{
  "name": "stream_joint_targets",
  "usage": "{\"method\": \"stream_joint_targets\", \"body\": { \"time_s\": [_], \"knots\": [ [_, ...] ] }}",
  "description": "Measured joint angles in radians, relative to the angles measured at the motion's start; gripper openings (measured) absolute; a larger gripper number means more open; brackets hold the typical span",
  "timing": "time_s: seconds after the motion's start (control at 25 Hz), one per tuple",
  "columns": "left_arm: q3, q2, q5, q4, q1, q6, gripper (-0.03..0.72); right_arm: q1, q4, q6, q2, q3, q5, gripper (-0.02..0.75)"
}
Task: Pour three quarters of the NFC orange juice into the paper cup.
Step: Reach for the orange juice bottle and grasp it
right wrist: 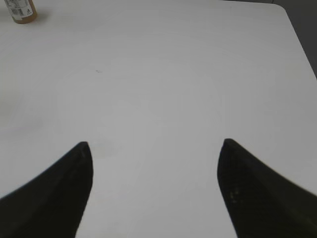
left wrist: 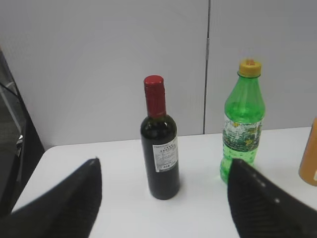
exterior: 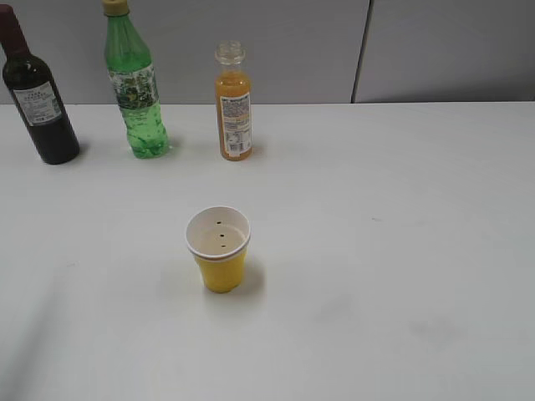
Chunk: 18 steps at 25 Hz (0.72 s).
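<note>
Juice: I saw the NFC orange juice [exterior: 234,104] upright, uncapped, at the table's [exterior: 401,251] back.
Cup: paper cup [exterior: 219,249] stood nearer, apart.
Left gripper [left wrist: 163,171]: spread, empty.
Right gripper [right wrist: 156,153]: spread, empty.

Office or lab test bench, plain white table [exterior: 401,251], grey partition panels [exterior: 443,50] behind, bare staged setup

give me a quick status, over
Left gripper and right gripper open, empty. Orange juice upright at the back, untouched; paper cup upright, no juice. Nothing between them.
</note>
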Motion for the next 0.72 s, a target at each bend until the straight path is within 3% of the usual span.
{"method": "stream_joint_targets", "body": {
  "time_s": [0.52,0.72],
  "knots": [
    [0.000,0.296,-0.281,0.052,-0.097,-0.004,0.591,0.000,0.000,0.000,0.000,0.000,0.000,0.593],
    [0.000,0.417,-0.407,0.143,-0.100,-0.104,0.591,0.000,0.000,0.000,0.000,0.000,0.000,0.592]
  ]
}}
